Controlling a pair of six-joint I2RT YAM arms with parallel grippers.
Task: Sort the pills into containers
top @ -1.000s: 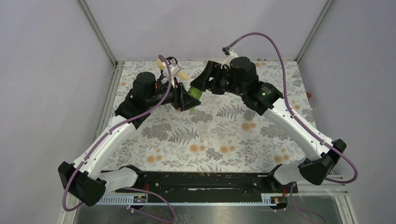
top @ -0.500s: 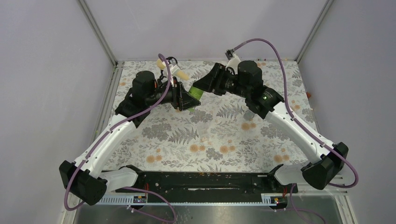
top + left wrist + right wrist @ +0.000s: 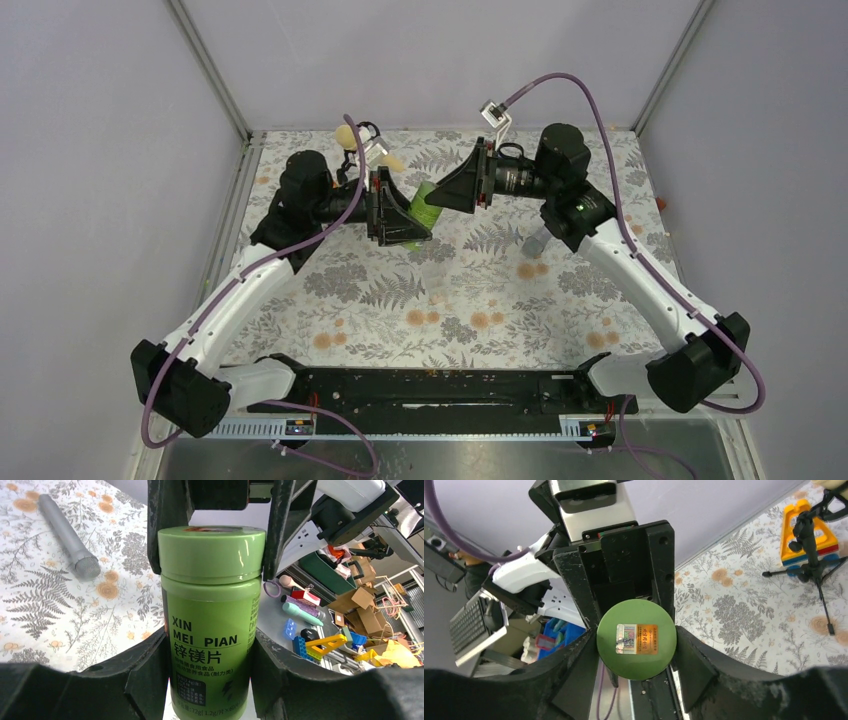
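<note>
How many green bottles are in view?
1. The green bottle is held between both arms: body in the left gripper, cap gripped by the right gripper. Others could be hidden behind the arms.

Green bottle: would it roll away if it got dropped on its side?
Probably: the green bottle is a smooth round cylinder, so sideways it should roll. Its wide flat lid hints it would stand steady on end. The glossy plastic looks stiff and maybe slippery.

Bright, even light; glare on the green bottle (image 3: 210, 625) (edges warped).
</note>
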